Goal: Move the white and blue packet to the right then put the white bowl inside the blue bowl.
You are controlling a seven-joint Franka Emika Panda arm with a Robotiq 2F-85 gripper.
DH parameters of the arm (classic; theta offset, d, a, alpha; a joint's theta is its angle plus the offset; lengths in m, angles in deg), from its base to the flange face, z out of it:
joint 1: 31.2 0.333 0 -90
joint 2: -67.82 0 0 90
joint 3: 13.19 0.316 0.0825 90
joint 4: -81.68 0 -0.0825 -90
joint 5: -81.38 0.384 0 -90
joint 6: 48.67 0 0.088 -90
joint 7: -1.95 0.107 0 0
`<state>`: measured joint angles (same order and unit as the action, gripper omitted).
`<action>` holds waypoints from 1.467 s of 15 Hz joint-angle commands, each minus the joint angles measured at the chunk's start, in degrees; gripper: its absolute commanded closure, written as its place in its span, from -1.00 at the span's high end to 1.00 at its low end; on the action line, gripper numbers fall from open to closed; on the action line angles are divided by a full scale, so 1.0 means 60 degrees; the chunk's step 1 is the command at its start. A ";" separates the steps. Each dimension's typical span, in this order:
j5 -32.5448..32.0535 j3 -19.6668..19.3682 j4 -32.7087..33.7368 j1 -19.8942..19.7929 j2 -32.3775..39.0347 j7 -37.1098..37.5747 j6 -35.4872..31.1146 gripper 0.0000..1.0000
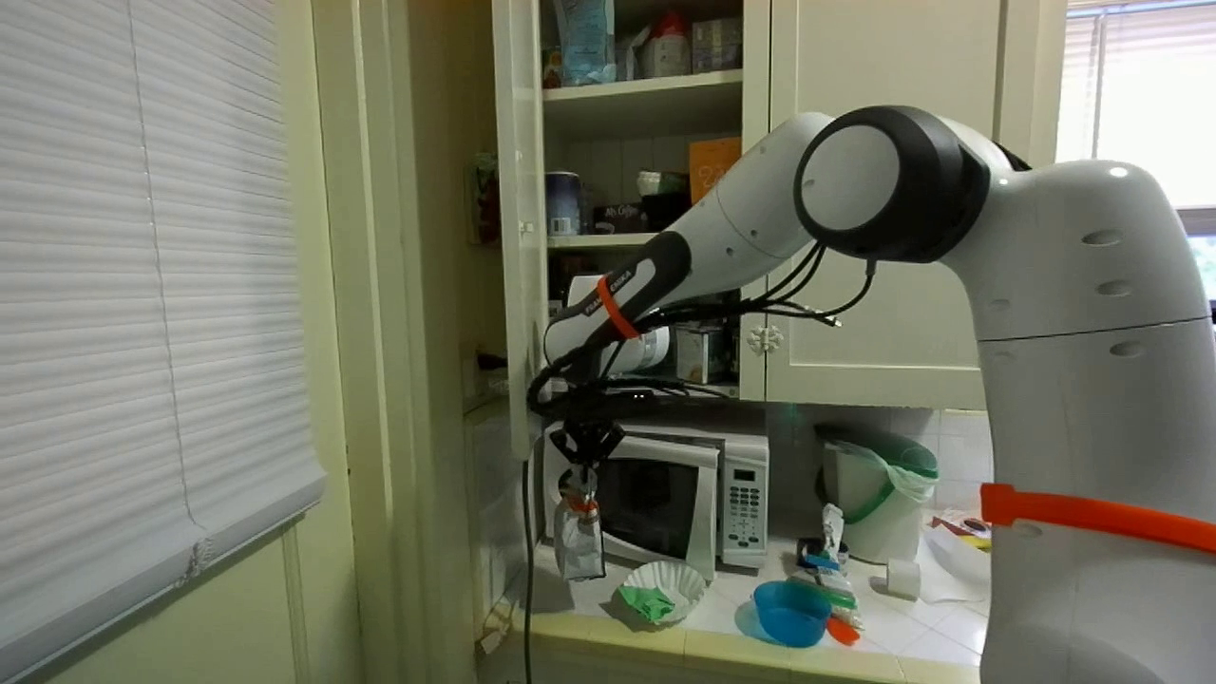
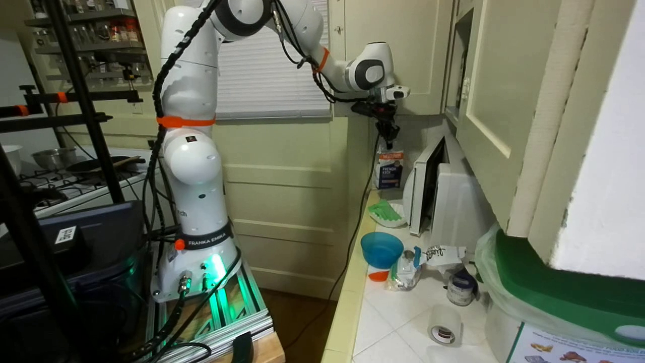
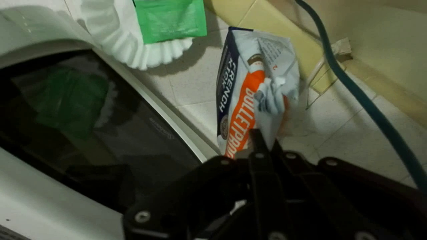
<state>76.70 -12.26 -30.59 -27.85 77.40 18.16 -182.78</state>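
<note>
Black pincer (image 3: 266, 141), clamped on white and blue packet (image 3: 254, 87), packet body directly below

The packet (image 3: 255, 88) reads "FRENCH KICK" and "BULLETPRO…", the arm base (image 2: 199, 259) "FRANKA EMIKA".

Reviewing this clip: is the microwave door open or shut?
Open, at least partly: in an exterior view, a dark gap separates the microwave door from the microwave body. What is inside cannot be seen.
</note>
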 commanded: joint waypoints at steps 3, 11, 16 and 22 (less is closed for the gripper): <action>0.0199 -0.0073 -0.1507 -0.0006 -0.1580 0.1716 0.0402 -0.98; 0.0313 -0.0097 -0.3763 -0.0524 -0.3391 0.3160 0.0082 -0.98; 0.0243 -0.0235 -0.4891 -0.1187 -0.4477 0.3376 0.0058 -0.98; 0.0309 -0.0497 -0.5819 -0.2246 -0.5840 0.4011 0.0220 -0.98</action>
<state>77.26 -14.74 -60.77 -38.67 48.80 39.73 -181.10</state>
